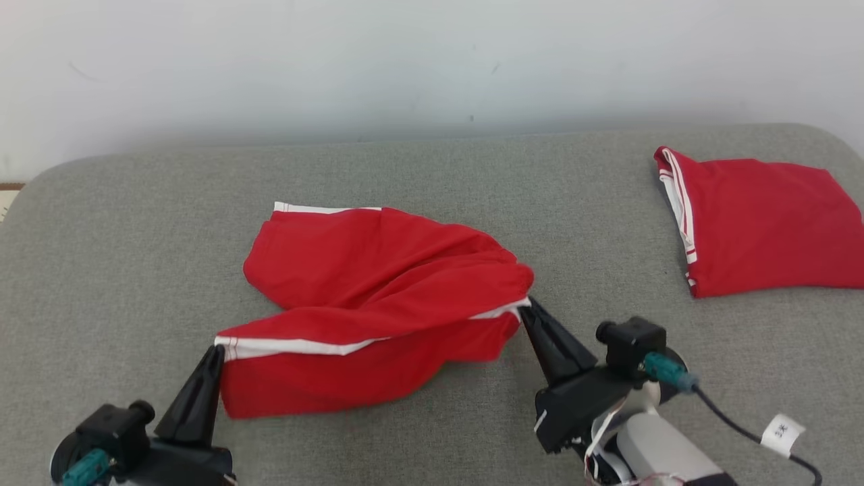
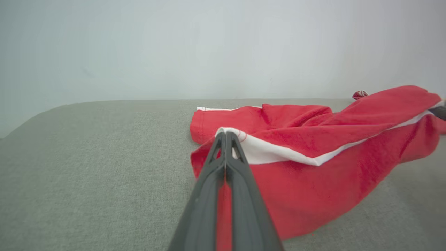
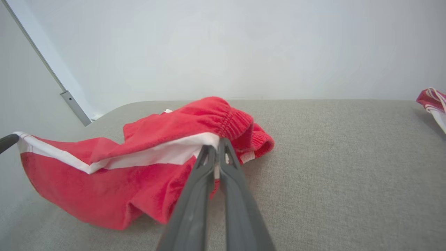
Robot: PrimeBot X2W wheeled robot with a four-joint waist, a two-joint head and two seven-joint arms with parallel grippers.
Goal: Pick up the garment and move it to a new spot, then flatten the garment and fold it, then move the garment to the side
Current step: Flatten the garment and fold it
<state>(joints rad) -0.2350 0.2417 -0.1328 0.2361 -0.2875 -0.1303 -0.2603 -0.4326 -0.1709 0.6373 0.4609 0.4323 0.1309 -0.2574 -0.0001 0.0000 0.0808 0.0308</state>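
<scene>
A red garment (image 1: 364, 283) with white trim lies crumpled in the middle of the grey cushioned surface (image 1: 135, 236). Its near white-edged hem is lifted and stretched between both grippers. My left gripper (image 1: 217, 349) is shut on the hem's left corner, seen close up as the left gripper (image 2: 225, 134) pinching the white band of the garment (image 2: 313, 164). My right gripper (image 1: 526, 304) is shut on the hem's right corner; in the right wrist view the right gripper (image 3: 216, 143) clamps white trim beside the gathered waistband of the garment (image 3: 115, 181). The far part of the cloth rests on the surface.
A second red garment (image 1: 763, 226) with white stripes lies folded at the far right of the surface, its edge also visible as the folded garment (image 3: 432, 101). A pale wall (image 1: 432, 61) stands behind the surface. A cable with a white tag (image 1: 779, 432) trails from the right wrist.
</scene>
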